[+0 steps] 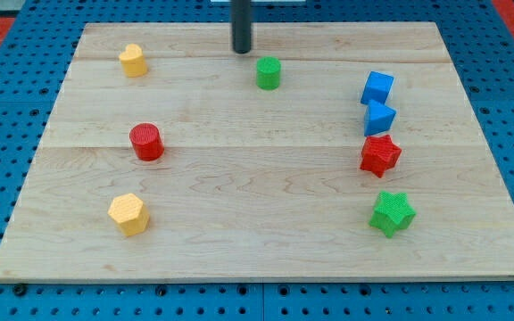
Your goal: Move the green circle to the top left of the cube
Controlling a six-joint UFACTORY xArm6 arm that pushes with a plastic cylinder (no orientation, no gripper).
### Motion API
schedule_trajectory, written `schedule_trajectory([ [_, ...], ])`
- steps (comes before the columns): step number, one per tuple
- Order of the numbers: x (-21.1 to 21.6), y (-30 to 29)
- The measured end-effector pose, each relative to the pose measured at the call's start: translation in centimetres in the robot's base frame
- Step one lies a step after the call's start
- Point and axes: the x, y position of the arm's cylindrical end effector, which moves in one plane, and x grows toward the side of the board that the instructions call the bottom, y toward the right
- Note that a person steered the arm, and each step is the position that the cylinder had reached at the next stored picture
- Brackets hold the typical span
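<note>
The green circle is a short green cylinder standing near the view's top centre of the wooden board. My tip is just up and to the left of it, a small gap apart. The blue cube sits at the view's right, well to the right of the green circle. A second blue block touches it from below.
A red star and a green star lie below the blue blocks on the right. A red cylinder is at the left middle. A yellow block is at top left, a yellow hexagon at bottom left.
</note>
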Motion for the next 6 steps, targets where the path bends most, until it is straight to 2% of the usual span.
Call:
schedule_trajectory([
  [1,5.3,0.9],
  [3,6.5,13.7],
  [5,4.4,9.9],
  [6,2.9,6.2],
])
